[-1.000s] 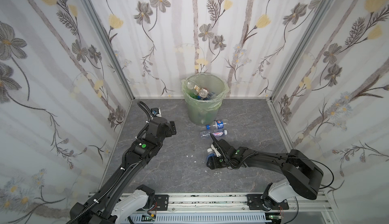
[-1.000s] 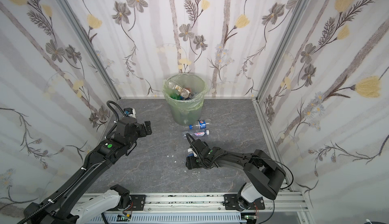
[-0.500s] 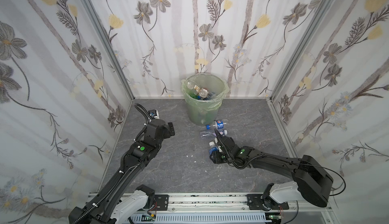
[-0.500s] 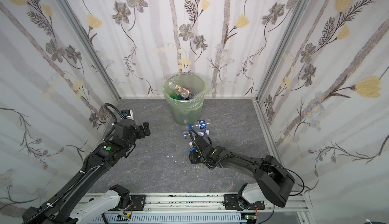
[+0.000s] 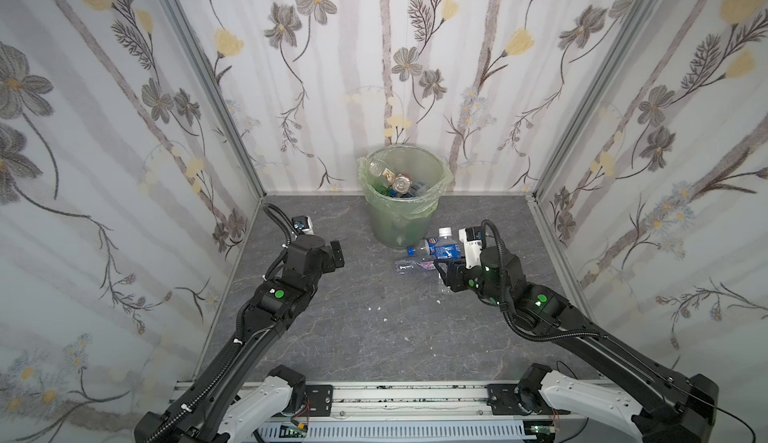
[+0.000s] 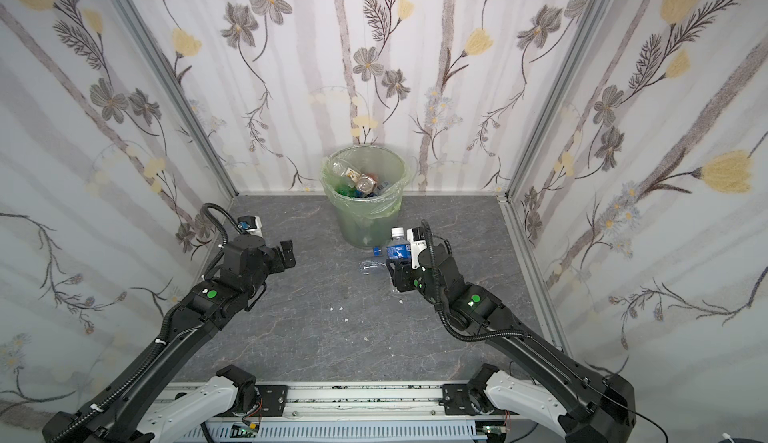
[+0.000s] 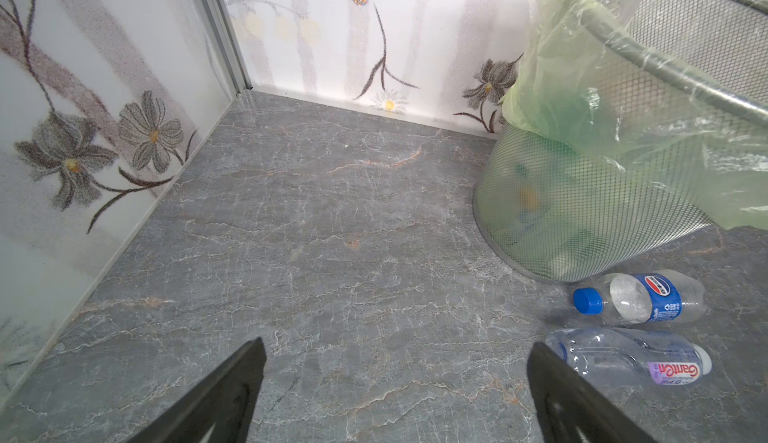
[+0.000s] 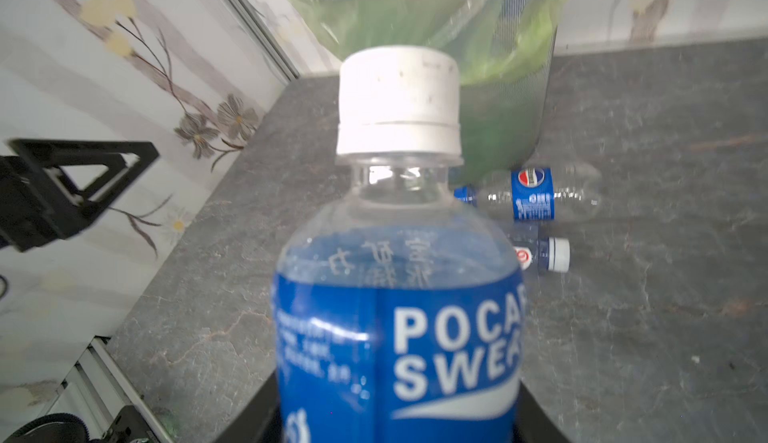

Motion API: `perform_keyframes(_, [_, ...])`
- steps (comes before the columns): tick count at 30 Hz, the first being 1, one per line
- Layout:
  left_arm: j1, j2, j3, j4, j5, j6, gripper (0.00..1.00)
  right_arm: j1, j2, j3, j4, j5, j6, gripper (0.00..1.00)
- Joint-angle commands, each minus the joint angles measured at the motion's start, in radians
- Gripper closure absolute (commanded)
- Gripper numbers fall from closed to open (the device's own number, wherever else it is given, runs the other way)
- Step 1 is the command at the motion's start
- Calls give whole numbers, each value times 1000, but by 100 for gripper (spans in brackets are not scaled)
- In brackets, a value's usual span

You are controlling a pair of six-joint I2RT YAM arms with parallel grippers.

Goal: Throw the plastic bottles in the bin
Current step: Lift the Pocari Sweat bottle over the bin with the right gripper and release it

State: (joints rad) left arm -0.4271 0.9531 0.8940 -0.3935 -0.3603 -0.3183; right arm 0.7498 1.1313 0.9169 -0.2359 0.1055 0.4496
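Blue-labelled bottle point(image 8: 399, 328): being clamped in right gripper point(image 5: 446, 261), cap projecting beyond jaws toward bin point(image 5: 399, 224); left gripper point(image 5: 336, 254) being held spread, empty.

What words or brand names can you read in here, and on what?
"POCA" over "SWEA", cut off by the bottle's curve: blue label of the white-capped clear plastic bottle.
"Ganten", upside down: lilac label of the crushed clear plastic bottle.
Blue-capped clear plastic bottle: round logo only, print too small to read.

The white-capped bottle point(image 8: 399, 337) bears a blue label reading "POCA" over "SWEA", cut off by the bottle's curve; the clear bottle point(image 7: 615, 355) has a purple label, "Ganten".
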Motion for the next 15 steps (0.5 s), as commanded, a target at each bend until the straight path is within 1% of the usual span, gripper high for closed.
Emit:
perform_keyframes(1, [3,-3,14,28,4,-9,0,-33,10,91,72,7,-116,55])
perform_keyframes(4, [2,-8,5,31,31,-15,0,-83,105,238,92,-55,-161,55])
perform_keyframes(5, [2,-8,2,30,46,-11,0,-98,157,305,98,-81,-173,55])
perform_keyframes(7, [2,-7,-1,31,79,0,0,-123,282,462,86,-125,-195,54])
perform_keyframes(10, [2,-11,-8,40,96,4,0,-159,536,771,27,-175,-215,53])
perform_keyframes(11, [1,-13,-7,43,102,11,0,-172,630,895,-18,-187,-213,50])
perform_keyframes(12, [2,-11,-5,44,112,16,0,-183,721,1023,-74,-197,-212,41])
perform_keyframes(14, [2,-10,8,44,141,19,0,-196,886,1245,-194,-189,-213,19])
perform_keyframes(15, [2,-10,14,44,157,16,0,-200,945,1329,-244,-179,-216,13])
